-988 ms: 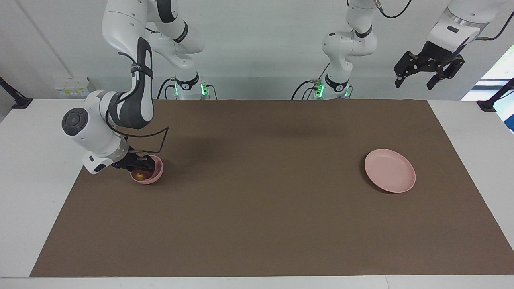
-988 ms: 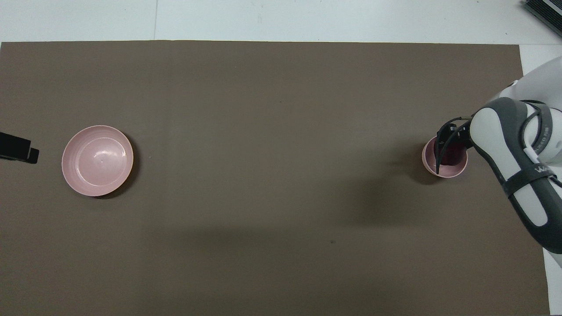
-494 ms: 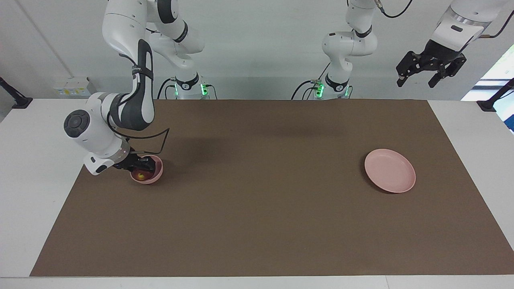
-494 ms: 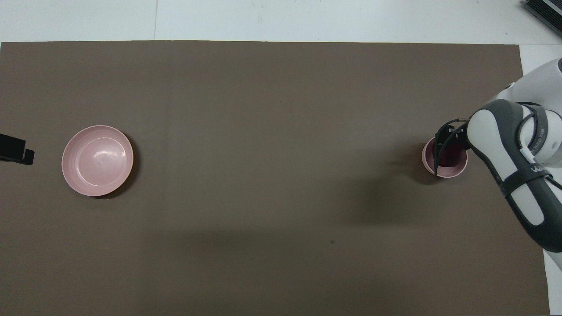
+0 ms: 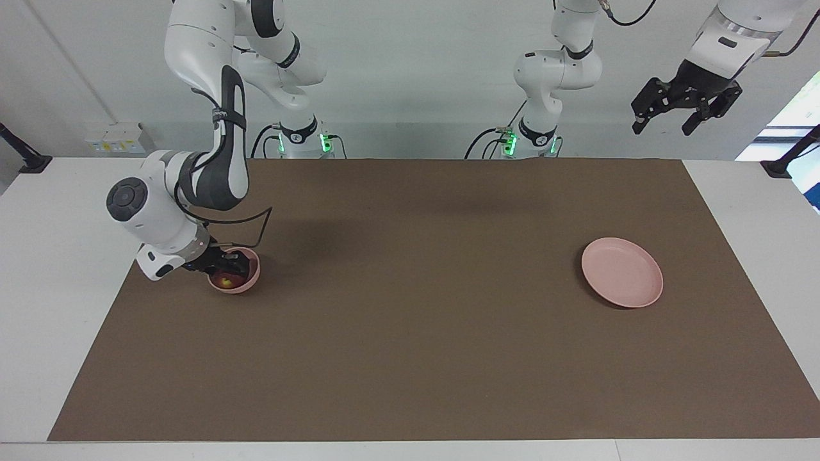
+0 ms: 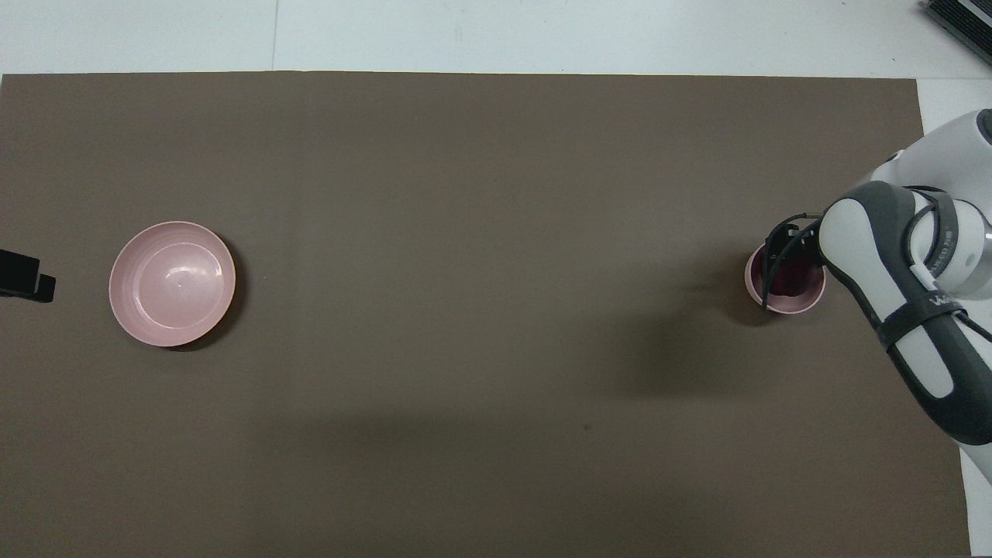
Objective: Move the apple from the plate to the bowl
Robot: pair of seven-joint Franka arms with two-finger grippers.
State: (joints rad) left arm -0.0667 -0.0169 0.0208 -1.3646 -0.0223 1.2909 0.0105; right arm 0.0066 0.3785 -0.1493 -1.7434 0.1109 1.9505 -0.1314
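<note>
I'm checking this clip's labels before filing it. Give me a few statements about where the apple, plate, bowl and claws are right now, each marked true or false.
1. The apple is inside the bowl. True.
2. The plate has the apple on it. False: nothing lies on the plate.
3. The right claw is down at the bowl, shut on the apple. True.
4. The left claw is lowered onto the plate. False: it hangs high in the air, open, at the left arm's end of the table.
5. The bowl sits beside the plate, touching it. False: they are at different ends of the table.
</note>
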